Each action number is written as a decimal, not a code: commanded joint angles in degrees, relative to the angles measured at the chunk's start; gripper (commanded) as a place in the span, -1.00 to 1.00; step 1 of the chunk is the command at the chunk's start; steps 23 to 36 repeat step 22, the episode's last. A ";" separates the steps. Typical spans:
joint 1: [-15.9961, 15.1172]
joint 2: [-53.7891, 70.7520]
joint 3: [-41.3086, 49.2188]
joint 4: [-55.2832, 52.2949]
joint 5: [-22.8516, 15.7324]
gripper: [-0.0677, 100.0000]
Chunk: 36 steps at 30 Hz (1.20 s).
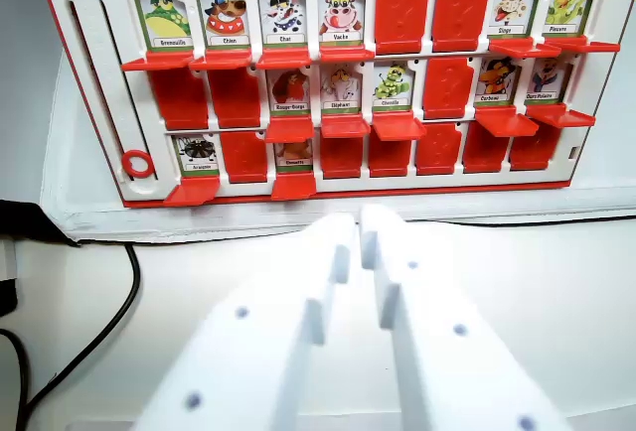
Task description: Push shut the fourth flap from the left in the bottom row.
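Lined up below the board, jaws nearly closed, holding nothing

From my gripper (359, 227), the fourth bottom-row flap (341, 156) sits at twelve o'clock, looking already shut; it seems light, stiff hinged plastic, so I'd nudge its face, not grip it.

Black cable (111, 312) — white tabletop (556, 292)
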 commanded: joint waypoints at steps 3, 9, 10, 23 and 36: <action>0.26 3.08 -7.12 -2.20 0.53 -1.00; 0.35 3.16 -6.94 -2.29 0.44 -1.00; 0.26 3.08 -7.12 -2.29 0.35 -1.00; 0.18 2.99 -7.12 -2.29 0.62 -1.00; 0.18 2.99 -7.12 -2.29 0.62 -1.00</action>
